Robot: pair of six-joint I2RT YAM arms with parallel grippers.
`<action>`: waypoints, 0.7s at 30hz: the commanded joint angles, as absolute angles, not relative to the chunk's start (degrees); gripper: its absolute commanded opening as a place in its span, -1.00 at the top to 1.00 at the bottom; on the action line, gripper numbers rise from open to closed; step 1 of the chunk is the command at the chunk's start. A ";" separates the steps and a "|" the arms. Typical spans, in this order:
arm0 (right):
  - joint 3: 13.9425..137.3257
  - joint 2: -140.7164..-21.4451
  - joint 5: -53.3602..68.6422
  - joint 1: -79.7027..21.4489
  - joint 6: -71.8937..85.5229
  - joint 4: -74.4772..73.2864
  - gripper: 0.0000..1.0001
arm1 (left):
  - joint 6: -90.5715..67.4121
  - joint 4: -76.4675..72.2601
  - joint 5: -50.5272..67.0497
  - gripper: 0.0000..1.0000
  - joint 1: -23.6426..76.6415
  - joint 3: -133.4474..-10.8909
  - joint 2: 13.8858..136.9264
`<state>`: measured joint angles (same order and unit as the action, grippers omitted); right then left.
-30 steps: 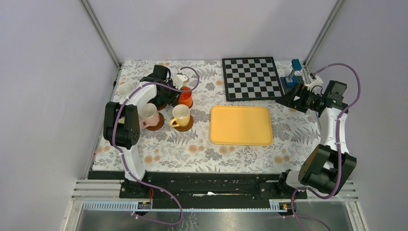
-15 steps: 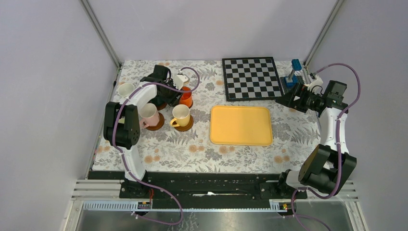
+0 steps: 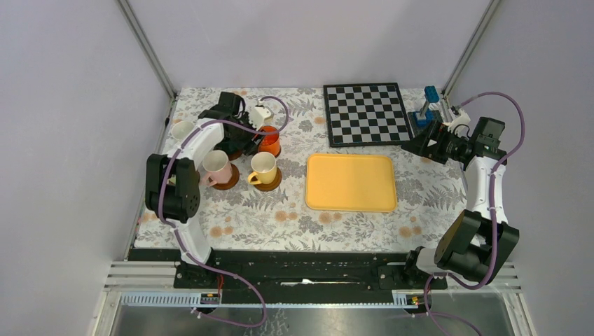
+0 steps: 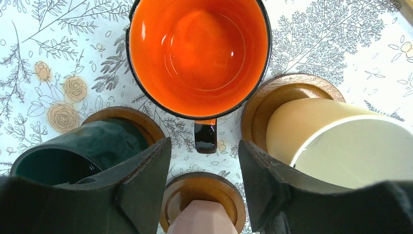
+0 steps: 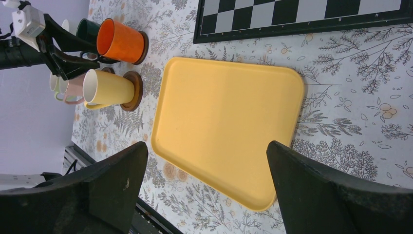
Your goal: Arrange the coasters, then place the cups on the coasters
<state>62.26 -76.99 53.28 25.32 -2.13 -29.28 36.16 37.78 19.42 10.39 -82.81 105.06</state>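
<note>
Most of the counter (image 3: pixel 336 231) lay bare along its near edge, with the yellow tray (image 3: pixel 350 182) in the middle and the chessboard (image 3: pixel 366 114) against the far edge. At the far right edge the right end effector (image 5: pixel 205 151) hung with its fingers spread wide and nothing between them.

All the work sat toward the far left corner. The left end effector (image 4: pixel 203 146) hovered low with its fingers apart, either side of the orange cup's (image 4: pixel 197 48) handle (image 4: pixel 205 136) and touching neither it nor anything else. The cream-yellow cup (image 4: pixel 341 146), dark green cup (image 4: pixel 63 156) and pink cup (image 4: pixel 202 217) crowded just beside those fingers, each on one of the coasters (image 4: pixel 287 92). A white cup (image 3: pixel 183 129) stood apart near the left edge; I could not tell whether a coaster lay under it.

To my eye the danger was the crowding: a sideways pull-out could catch the handle or shove a neighbour off its coaster. Straight up looked safest. Open room lay between the cluster and the tray.
</note>
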 commanded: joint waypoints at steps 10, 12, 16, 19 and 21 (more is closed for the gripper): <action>62.06 -76.54 53.96 25.58 -4.00 -29.55 -0.99 | 40.09 45.79 20.59 -0.19 8.56 -91.35 98.53; 62.35 -76.63 53.52 25.58 -5.26 -30.49 -0.99 | 40.23 47.49 20.77 -0.19 8.29 -93.74 98.15; 63.87 -77.13 51.92 25.58 -10.70 -34.06 -0.99 | 39.54 49.93 21.28 -0.20 8.17 -97.67 97.47; 65.15 -78.21 49.35 25.53 -15.56 -37.41 -0.99 | 37.68 50.60 22.33 -0.19 8.28 -100.41 97.08; 66.17 -79.55 47.36 25.49 -18.62 -39.56 -0.99 | 36.43 51.97 22.41 -0.18 9.53 -102.47 96.96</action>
<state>62.70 -77.60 51.27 25.32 -10.41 -34.11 38.44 49.47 20.16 8.49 -97.76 99.57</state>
